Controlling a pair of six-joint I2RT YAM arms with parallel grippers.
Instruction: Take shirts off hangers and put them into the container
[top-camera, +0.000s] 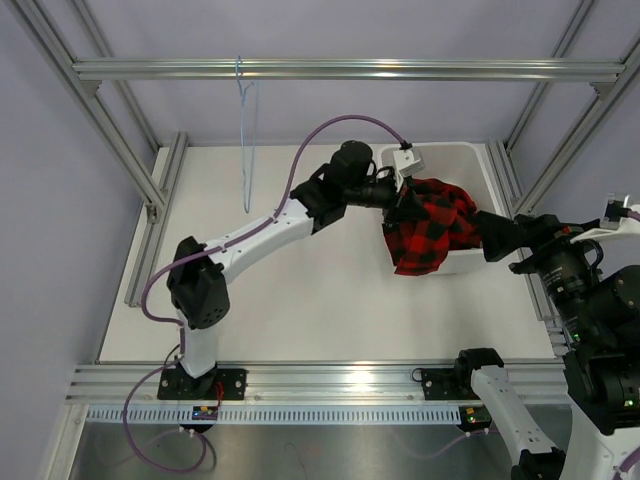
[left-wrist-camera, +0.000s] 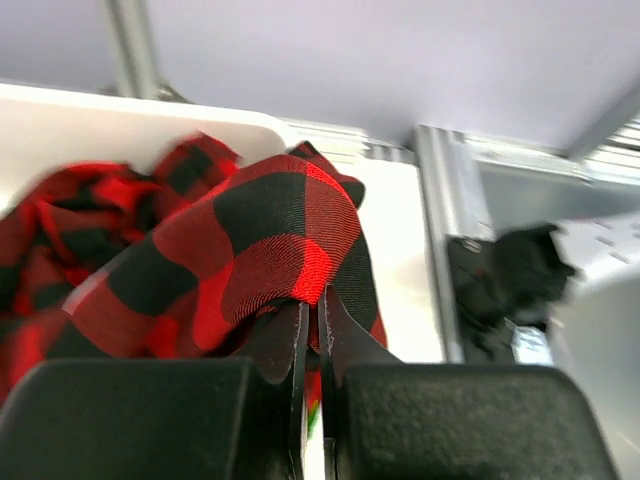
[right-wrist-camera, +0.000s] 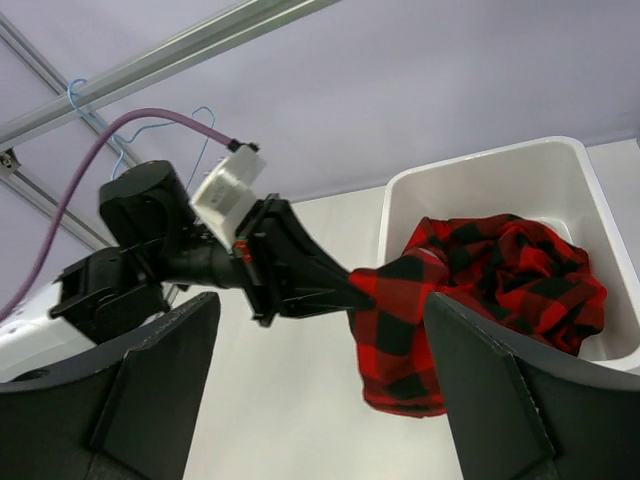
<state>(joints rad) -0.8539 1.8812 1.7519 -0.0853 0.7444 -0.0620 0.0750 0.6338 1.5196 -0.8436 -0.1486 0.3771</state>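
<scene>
The plaid shirt (top-camera: 430, 225), off its wire hanger (top-camera: 247, 140), hangs half out of the white tub (top-camera: 455, 148); left gripper (left-wrist-camera: 312, 305) pinches it, right gripper (right-wrist-camera: 320, 335) wide, empty.

a robotics lab test cell — grey aluminium frame bars (top-camera: 340, 69) box in a white tabletop (top-camera: 300, 300); plain lilac wall panels (top-camera: 50, 220) close it off; two robot arms (top-camera: 250, 238) sit bolted to a slotted rail (top-camera: 320, 380) — a purple cable (top-camera: 345, 119) loops along one

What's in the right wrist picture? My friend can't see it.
The left gripper pinches a red-and-black plaid fabric shirt, which drapes over the rim of a white rectangular plastic tub, part inside, part hanging outside.
</scene>
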